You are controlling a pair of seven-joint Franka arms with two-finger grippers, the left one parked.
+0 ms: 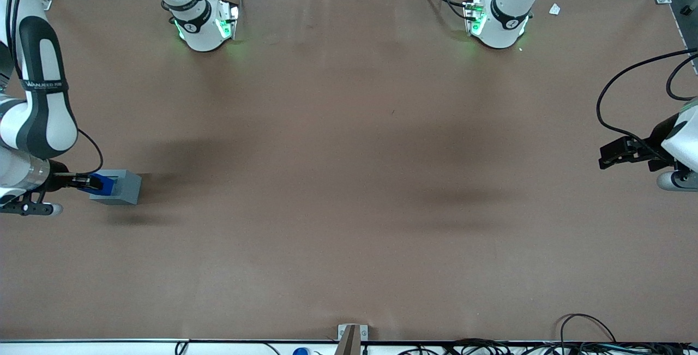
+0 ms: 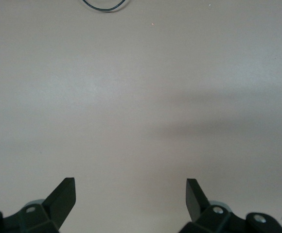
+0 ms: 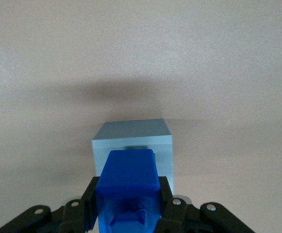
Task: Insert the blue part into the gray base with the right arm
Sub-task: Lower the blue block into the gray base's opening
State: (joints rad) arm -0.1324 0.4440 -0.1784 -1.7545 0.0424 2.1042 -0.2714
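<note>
The gray base (image 1: 122, 187) sits on the brown table at the working arm's end. My right gripper (image 1: 92, 182) is shut on the blue part (image 1: 104, 184) and holds it over the base's top face. In the right wrist view the blue part (image 3: 129, 179) is clamped between my two black fingers (image 3: 89, 204) and its tip is still above the socket in the light gray base (image 3: 132, 138). The socket is mostly covered by the part.
The brown table (image 1: 349, 180) spreads wide toward the parked arm's end. The two arm bases (image 1: 204, 19) stand at the table edge farthest from the front camera. Cables (image 1: 589, 338) lie at the near edge.
</note>
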